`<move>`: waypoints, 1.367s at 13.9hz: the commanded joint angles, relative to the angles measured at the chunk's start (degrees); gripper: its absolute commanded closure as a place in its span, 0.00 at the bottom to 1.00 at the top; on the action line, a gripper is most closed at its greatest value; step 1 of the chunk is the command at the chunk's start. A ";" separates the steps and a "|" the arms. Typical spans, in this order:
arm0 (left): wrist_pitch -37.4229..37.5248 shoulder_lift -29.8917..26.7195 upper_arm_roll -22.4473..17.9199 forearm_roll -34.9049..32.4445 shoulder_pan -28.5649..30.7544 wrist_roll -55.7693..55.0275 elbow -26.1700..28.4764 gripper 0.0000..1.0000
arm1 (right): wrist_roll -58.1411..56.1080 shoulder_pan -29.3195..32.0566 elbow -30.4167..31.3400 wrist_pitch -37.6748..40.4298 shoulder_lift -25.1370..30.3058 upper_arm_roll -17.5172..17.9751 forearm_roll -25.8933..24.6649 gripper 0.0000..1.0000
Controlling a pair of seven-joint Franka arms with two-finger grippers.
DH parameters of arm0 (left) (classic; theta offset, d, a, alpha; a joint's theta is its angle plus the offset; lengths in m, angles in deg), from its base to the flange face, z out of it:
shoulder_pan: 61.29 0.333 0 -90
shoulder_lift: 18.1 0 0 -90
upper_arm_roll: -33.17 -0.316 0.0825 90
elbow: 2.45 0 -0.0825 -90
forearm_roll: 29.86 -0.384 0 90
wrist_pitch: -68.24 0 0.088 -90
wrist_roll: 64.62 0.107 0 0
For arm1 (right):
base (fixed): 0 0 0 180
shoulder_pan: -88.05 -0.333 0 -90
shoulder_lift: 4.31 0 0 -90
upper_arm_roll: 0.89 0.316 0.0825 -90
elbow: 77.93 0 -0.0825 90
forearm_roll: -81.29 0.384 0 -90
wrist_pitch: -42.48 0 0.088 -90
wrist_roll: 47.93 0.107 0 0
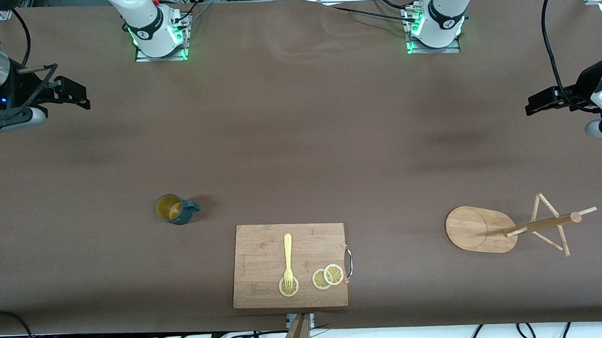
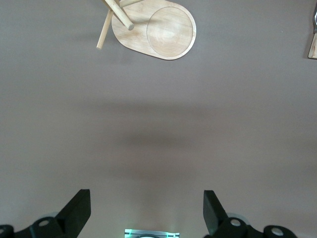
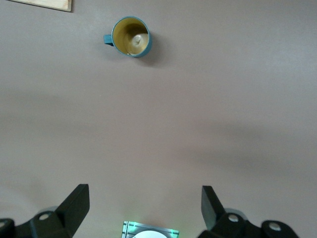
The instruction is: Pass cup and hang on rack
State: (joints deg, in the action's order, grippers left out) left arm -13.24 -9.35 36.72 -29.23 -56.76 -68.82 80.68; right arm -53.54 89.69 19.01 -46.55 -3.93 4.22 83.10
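The dark teal cup stands upright on the table toward the right arm's end, yellowish inside showing, handle toward the cutting board; it also shows in the right wrist view. The bamboo rack stands toward the left arm's end, with oval base, post and thin pegs; its base shows in the left wrist view. My right gripper is open and empty, held high at the right arm's end. My left gripper is open and empty, held high at the left arm's end. The left arm waits; the right arm is moving.
A rectangular wooden cutting board lies near the front edge between cup and rack. On it are a yellow fork and three lemon slices. Arm bases stand along the back edge.
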 commanded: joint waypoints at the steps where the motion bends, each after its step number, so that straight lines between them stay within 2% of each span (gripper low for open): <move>1: 0.09 0.30 0.23 -0.90 0.03 -0.01 -1.05 0.00 | 0.42 -1.46 0.00 -5.43 -5.63 -0.37 -1.45 0.00; 4: 0.09 0.30 0.23 -0.81 0.12 -0.01 -1.05 0.00 | 1.38 -3.21 -1.49 -13.87 -14.24 -0.45 -3.20 0.00; 7: 0.09 0.30 0.23 -0.81 0.03 -0.01 -1.05 0.00 | 3.67 -4.88 -4.56 -18.97 -23.12 -0.46 -3.48 0.00; 10: 0.09 0.30 0.23 -0.72 0.12 -0.01 -1.05 0.00 | 4.38 -5.41 -5.36 -26.61 -29.54 -0.46 -3.13 0.01; 12: 0.09 0.30 0.23 -0.72 0.12 -0.01 -1.05 0.00 | 4.38 -5.42 -5.27 -29.79 -31.92 -0.46 -2.86 0.01; 19: 0.09 0.30 0.14 -0.64 0.21 -0.01 -1.05 0.00 | 4.20 -5.42 -6.24 -33.40 -36.15 -0.63 -3.39 0.06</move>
State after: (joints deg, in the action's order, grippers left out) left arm -13.24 -9.35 36.72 -29.23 -56.74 -68.82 80.63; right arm -50.07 84.69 14.65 -78.99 -38.04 3.90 80.59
